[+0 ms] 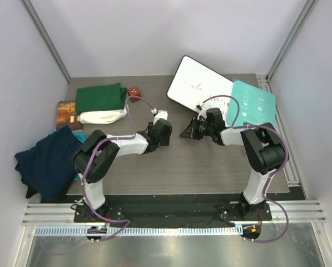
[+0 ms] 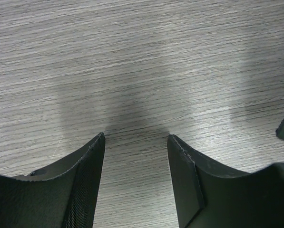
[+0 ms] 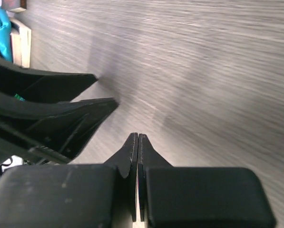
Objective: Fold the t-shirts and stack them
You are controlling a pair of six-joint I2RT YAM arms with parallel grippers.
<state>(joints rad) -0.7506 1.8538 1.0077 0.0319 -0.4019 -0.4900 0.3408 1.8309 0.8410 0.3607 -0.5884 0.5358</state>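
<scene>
Overhead, the dark green t-shirt lies folded at about 10 o'clock on the table, close to the far edge. Its long axis runs roughly 9 to 3 o'clock, with the 3 o'clock end tipped slightly toward the far wall. It rests on the cream-white t-shirt, also folded. The cream one shows as a band along the green one's near side and has the same left-to-right axis. The navy blue t-shirt is close to that stack, at about 8 o'clock. It is an unfolded, rumpled heap spilling over the table's left edge, stretched loosely from 1 to 7 o'clock.

A brown book lies just at 9 o'clock of the stack. A small reddish-brown block sits just beside the green shirt's 3 o'clock end.

Near the table's centre, the left gripper hovers over bare wood grain with a moderate gap between its fingers, holding nothing. The right gripper is near it at 3 o'clock and points toward it. Its fingers are pressed together with nothing between them.

A whiteboard lies at 12 o'clock. A teal board lies at 2 o'clock, touching or overlapping the whiteboard's edge.
</scene>
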